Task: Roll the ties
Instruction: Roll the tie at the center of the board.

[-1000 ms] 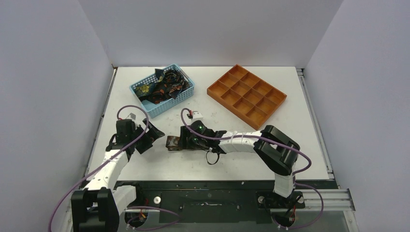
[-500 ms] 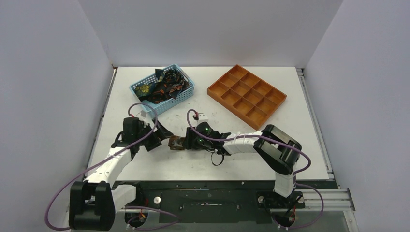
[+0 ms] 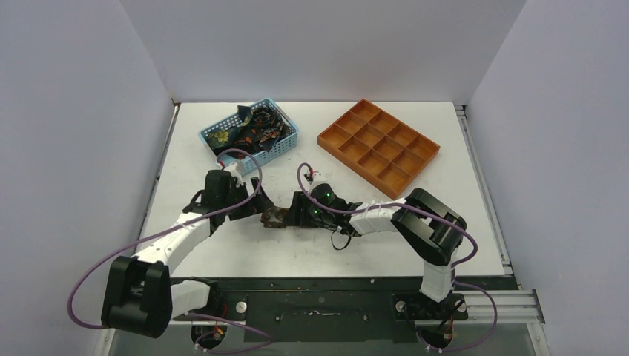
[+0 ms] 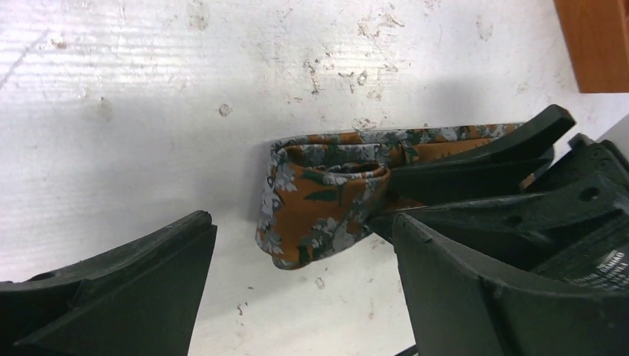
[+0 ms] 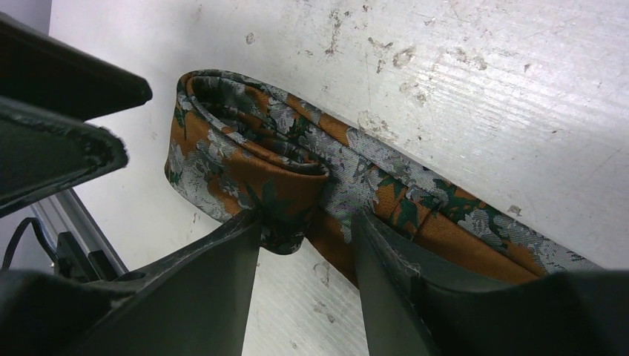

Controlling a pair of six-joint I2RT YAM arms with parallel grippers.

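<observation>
An orange-brown fabric necktie [image 3: 276, 217] with a grey and green floral pattern is lying near the middle of the white worktop [image 3: 245, 251], its left end wound into a loose roll and its tail running right under the right arm. The right end effector [image 5: 308, 222] is part open around the right end of that roll, one finger on each side of it. The left end effector [image 4: 300, 230] is hanging just left of the roll, jaws spread wide and holding nothing.

More dark patterned neckties [image 3: 248, 132] are sitting in a light-blue mesh plastic basket [image 3: 261, 157] at the back left. A rectangular orange compartment tray [image 3: 348, 159] is sitting at the back right.

The risk, as I am judging it, is that the coil looks slack. If the right fingers open wider before the left ones close, it may spring open. The two end effectors are also crowding each other and could collide.
</observation>
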